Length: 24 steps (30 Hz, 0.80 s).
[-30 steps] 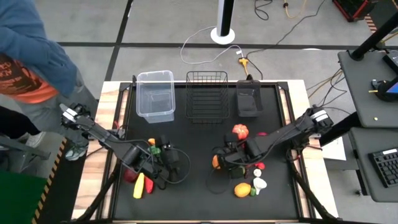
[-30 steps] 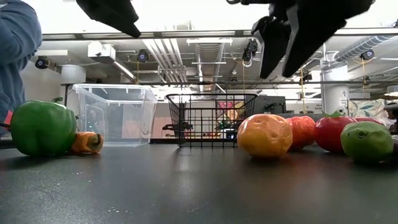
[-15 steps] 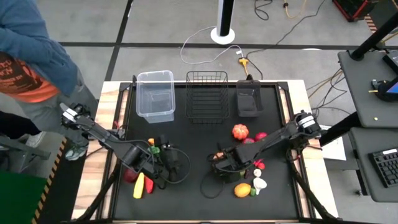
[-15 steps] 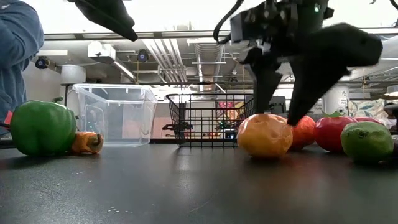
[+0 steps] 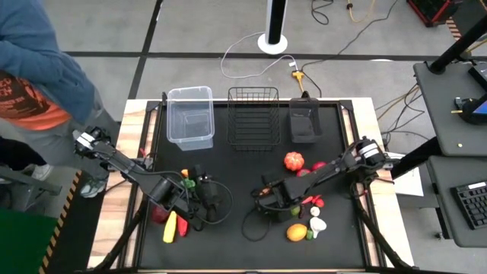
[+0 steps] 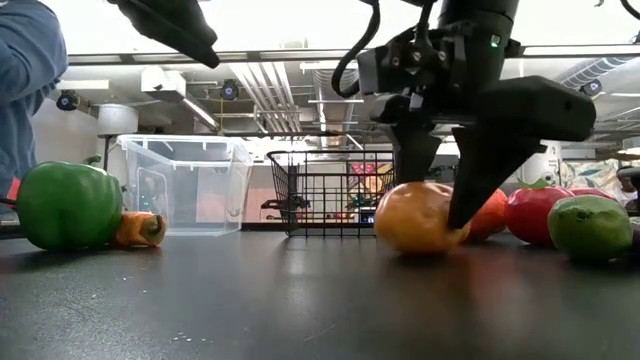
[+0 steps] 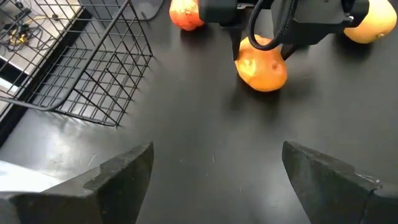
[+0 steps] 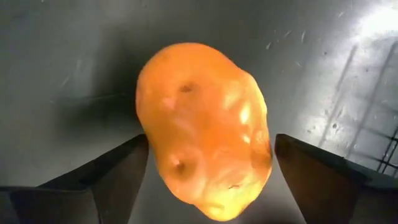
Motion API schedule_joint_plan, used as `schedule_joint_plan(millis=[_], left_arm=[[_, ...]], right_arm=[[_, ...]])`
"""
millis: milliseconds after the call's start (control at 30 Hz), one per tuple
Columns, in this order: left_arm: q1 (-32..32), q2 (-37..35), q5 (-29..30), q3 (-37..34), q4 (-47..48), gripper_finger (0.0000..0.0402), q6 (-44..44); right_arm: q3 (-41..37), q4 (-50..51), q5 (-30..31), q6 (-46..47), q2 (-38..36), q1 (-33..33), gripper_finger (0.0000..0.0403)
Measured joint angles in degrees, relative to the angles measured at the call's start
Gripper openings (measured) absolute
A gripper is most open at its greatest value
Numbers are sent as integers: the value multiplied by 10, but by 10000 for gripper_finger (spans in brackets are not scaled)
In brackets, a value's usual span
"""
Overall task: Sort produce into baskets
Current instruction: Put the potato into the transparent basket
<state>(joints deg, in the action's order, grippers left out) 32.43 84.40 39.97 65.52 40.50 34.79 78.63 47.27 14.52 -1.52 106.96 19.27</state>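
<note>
You see two dark jointed arms trailing black cables; the right gripper (image 6: 432, 200) has flat wedge-shaped fingers.

From where I stand, no word, label, brand or number can be read anywhere; the dark print on the person's orange shirt (image 5: 23, 95) is too partial to make out.

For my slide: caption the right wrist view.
Right gripper, fingers open, straddles an orange toy fruit on the black table.
</note>
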Motion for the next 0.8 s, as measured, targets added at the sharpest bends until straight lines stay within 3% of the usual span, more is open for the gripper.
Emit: schedule_joint_plan(millis=[367, 600, 800], left_arm=[[1, 2, 0, -1, 0, 336, 13], [11, 0, 2, -1, 0, 336, 4], [28, -2, 50, -1, 8, 336, -3]], right_arm=[[1, -14, -40, -1, -1, -11, 246], [0, -19, -50, 0, -22, -12, 242], [-6, -83, -46, 6, -92, -12, 242]])
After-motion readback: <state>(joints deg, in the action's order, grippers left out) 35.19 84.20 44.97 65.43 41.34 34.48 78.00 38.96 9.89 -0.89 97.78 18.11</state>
